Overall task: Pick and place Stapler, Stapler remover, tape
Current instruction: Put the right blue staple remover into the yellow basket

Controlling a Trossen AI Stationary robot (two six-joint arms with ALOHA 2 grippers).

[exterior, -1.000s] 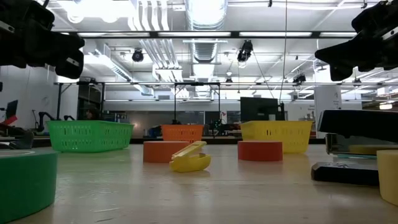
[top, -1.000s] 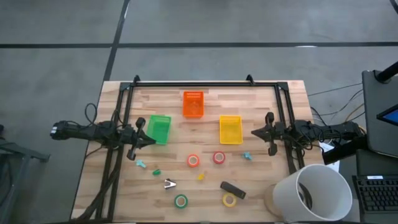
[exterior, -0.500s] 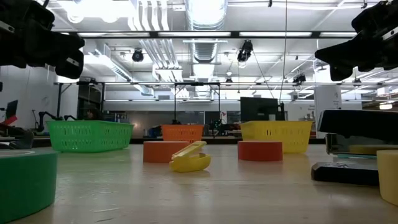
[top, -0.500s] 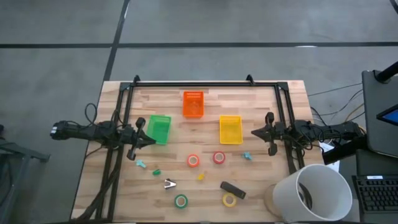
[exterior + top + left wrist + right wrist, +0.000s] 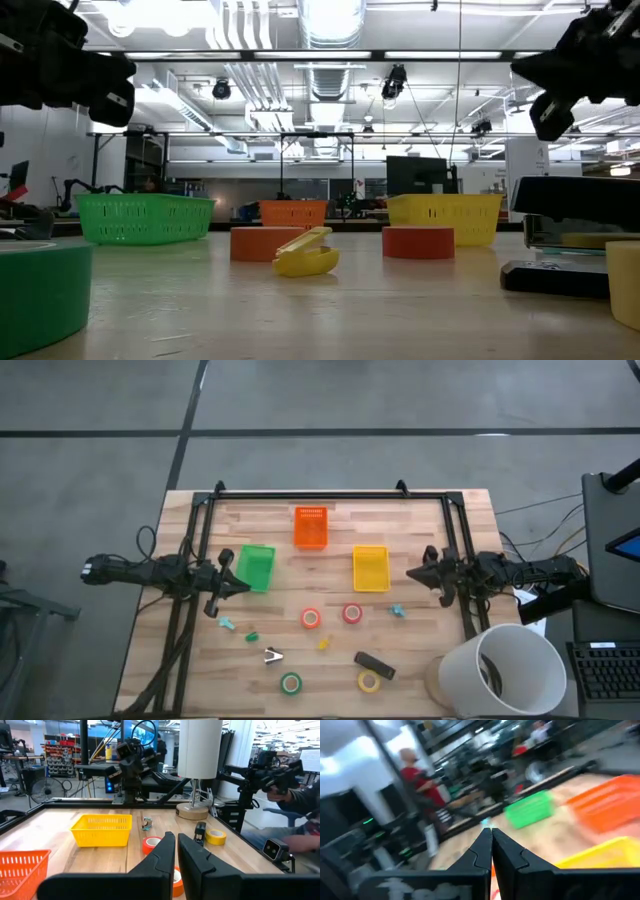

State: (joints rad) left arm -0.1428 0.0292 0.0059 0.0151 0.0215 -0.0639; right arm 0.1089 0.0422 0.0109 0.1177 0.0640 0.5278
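- The left gripper (image 5: 243,586), fingers together and empty, hangs just beside the green basket (image 5: 256,567).
- Nothing looks sorted yet: three baskets, green, orange basket (image 5: 311,527) and yellow basket (image 5: 370,568), appear empty.
- Ahead of it and nearer the table's front lie four rolls of tape (image 5: 311,619): two red-orange, one green, one yellow.
- One stapler (image 5: 374,664) lies beside the yellow roll, well apart from both grippers.
- The right gripper (image 5: 412,573), fingers together and empty, hangs just beside the yellow basket.

3 baskets (image 5: 311,527) crowd rear table, centre gap open
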